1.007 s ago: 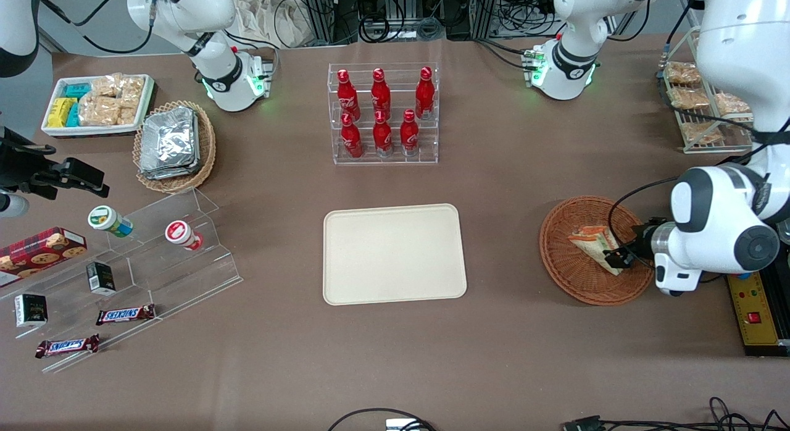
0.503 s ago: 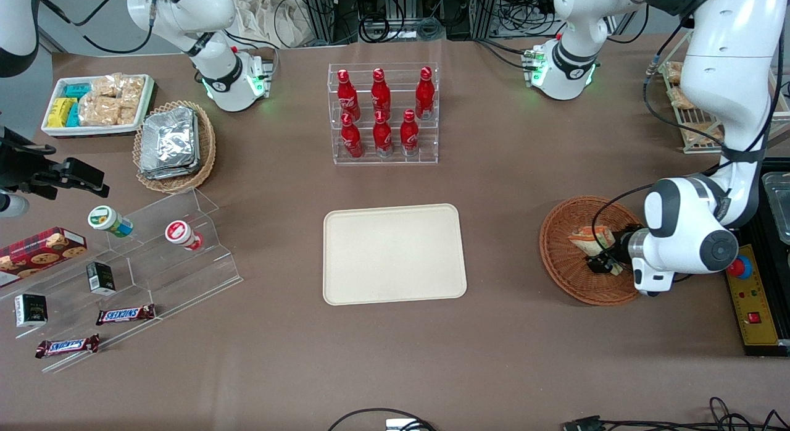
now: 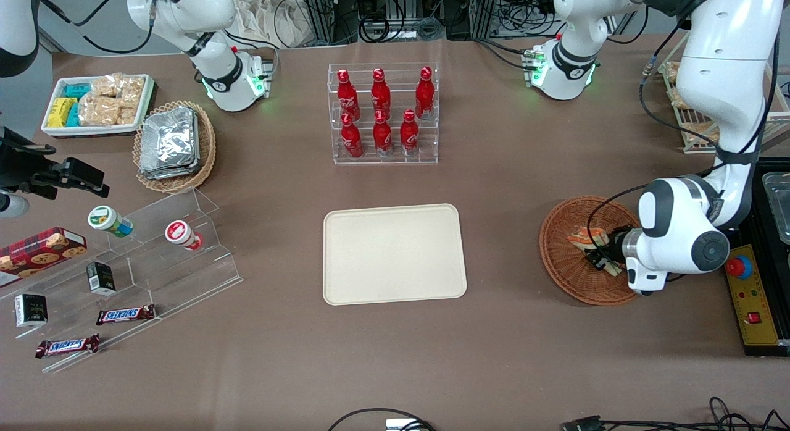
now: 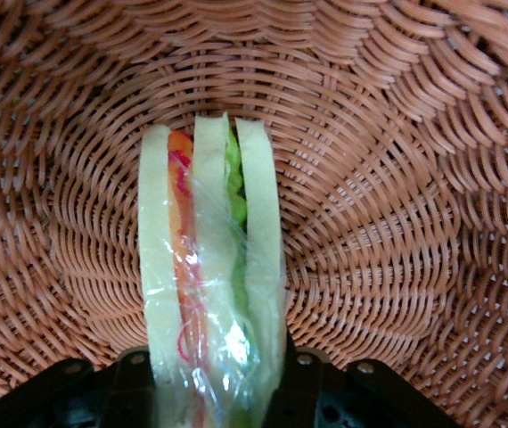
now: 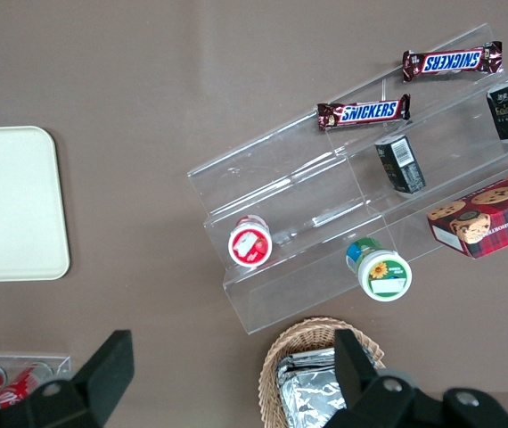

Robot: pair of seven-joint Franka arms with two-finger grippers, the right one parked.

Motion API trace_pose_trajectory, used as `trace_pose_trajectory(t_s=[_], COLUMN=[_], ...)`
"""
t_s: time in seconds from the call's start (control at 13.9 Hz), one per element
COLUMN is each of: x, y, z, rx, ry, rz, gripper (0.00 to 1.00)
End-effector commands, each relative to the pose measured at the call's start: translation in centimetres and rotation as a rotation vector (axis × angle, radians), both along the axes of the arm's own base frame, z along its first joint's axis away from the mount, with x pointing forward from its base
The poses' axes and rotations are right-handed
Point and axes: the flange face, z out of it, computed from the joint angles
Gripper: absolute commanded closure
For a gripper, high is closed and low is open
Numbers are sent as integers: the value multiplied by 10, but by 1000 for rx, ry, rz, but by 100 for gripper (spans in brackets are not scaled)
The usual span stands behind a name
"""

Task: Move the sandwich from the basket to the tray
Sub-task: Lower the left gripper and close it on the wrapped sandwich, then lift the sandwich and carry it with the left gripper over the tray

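The sandwich [image 3: 582,236] is a wrapped wedge of pale bread with orange and green filling, standing on edge inside the reddish-brown wicker basket [image 3: 565,264] toward the working arm's end of the table. My left gripper [image 3: 602,255] reaches down into the basket and is shut on the sandwich. In the left wrist view the sandwich [image 4: 209,267] sits between the two black fingers [image 4: 129,383], which press on both bread faces, with the basket weave [image 4: 397,223] all around it. The cream tray [image 3: 395,253] lies bare at the table's middle.
A clear rack of red bottles [image 3: 382,113] stands farther from the camera than the tray. A tan basket of foil packets [image 3: 176,144], a white snack bin [image 3: 95,104] and an acrylic stand [image 3: 154,258] sit toward the parked arm's end. A wire rack [image 3: 697,119] and control box [image 3: 756,307] flank the basket.
The left arm's wrist has lowered into the basket. The sandwich, already on edge a second ago, now stands between the fingers.
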Motion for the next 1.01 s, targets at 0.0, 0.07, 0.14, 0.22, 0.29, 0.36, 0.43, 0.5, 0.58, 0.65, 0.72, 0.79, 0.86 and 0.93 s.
trace_pose_trajectory(t_s=[0.0,0.07,0.14,0.22,0.29,0.36,0.43,0.5,0.58,0.65,0.72,0.79,0.86,0.93], x=[1,0,1,0,-1,-3,-4,-3,-1,3,5,9,10,11], y=[-6,-12,-24,-33,-39,-43,-46,-47,-59,-77,-102,-125,-150,-169], z=[21,33,51,66,83,99,112,127,138,150,161,173,178,182], rx=[0,-1,-9,-17,-33,-50,-67,-90,-113,-128,-137,-142,-147,-152], ry=[-20,-21,-34,-46,-67,-77,-88,-103,-116,-141,-166,-195,-206,-219], rz=[-19,-33,-67,-116,-186,-261,-333,-426,-518,-574,-618,-651,-684,-709], gripper=[100,100,100,100,100,100,100,100,100,100,100,100,100,100])
